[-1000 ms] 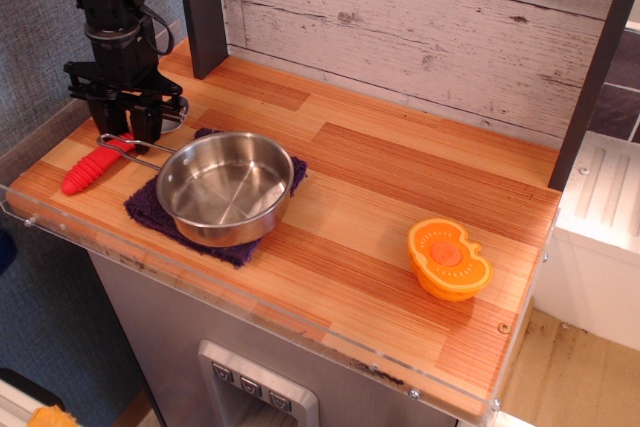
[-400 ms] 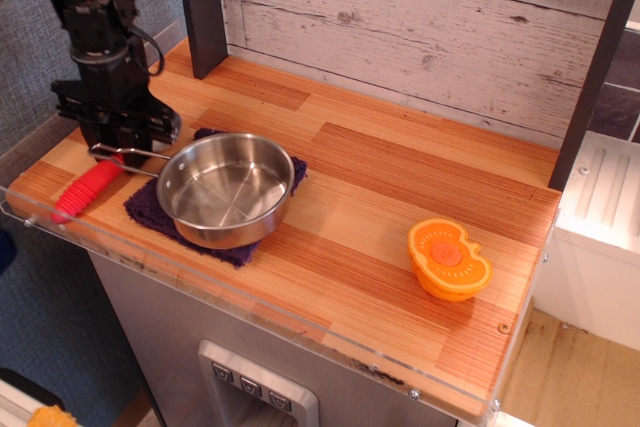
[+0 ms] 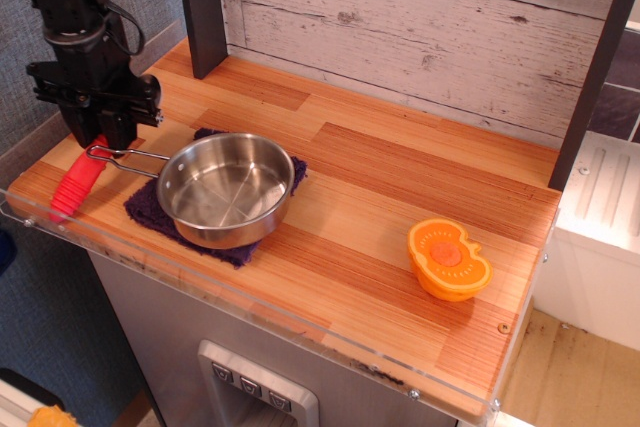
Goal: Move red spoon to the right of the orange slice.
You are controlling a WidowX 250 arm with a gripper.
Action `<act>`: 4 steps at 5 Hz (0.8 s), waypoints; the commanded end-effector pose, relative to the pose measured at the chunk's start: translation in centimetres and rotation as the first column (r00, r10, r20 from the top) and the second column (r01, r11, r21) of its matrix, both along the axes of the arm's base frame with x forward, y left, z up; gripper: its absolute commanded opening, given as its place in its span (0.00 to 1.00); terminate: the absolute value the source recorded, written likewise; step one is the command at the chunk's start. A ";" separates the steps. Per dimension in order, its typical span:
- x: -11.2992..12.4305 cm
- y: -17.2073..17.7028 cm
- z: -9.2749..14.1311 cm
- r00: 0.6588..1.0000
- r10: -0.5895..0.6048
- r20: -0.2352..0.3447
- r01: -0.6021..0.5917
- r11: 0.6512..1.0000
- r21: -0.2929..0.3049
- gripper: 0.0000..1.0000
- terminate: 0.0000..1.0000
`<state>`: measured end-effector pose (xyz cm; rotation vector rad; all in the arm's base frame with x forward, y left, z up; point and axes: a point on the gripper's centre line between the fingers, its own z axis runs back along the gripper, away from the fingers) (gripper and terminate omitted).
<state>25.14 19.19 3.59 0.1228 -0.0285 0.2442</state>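
The red spoon (image 3: 73, 190) hangs tilted at the far left of the wooden counter (image 3: 390, 172). Its ribbed red handle points down toward the front left edge, and its upper end is hidden inside my fingers. My gripper (image 3: 100, 139) stands above the left edge, shut on the spoon's upper end. The orange slice (image 3: 448, 259) lies cut face up near the counter's front right, far from the gripper.
A steel pan (image 3: 225, 187) sits on a purple cloth (image 3: 150, 209) just right of the gripper, its thin wire handle (image 3: 125, 155) reaching under my fingers. A dark post (image 3: 200, 7) stands behind. A clear plastic lip runs along the front edge.
My gripper moved left and a little up, away from the pan. The red spoon went with it and swung from lying slanted to hanging steeper near the left edge.
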 end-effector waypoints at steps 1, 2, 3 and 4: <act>-2.0 2.1 0.3 0.996 0.084 -0.005 -0.084 0.996 0.043 0.00 0.00; -2.0 2.8 -0.3 0.995 0.102 0.012 -0.103 0.992 0.079 0.00 0.00; -3.0 3.6 -0.3 0.991 0.132 0.039 -0.136 0.982 0.128 0.00 0.00; -3.9 4.0 2.3 0.984 0.154 0.088 -0.166 0.974 0.153 0.00 0.00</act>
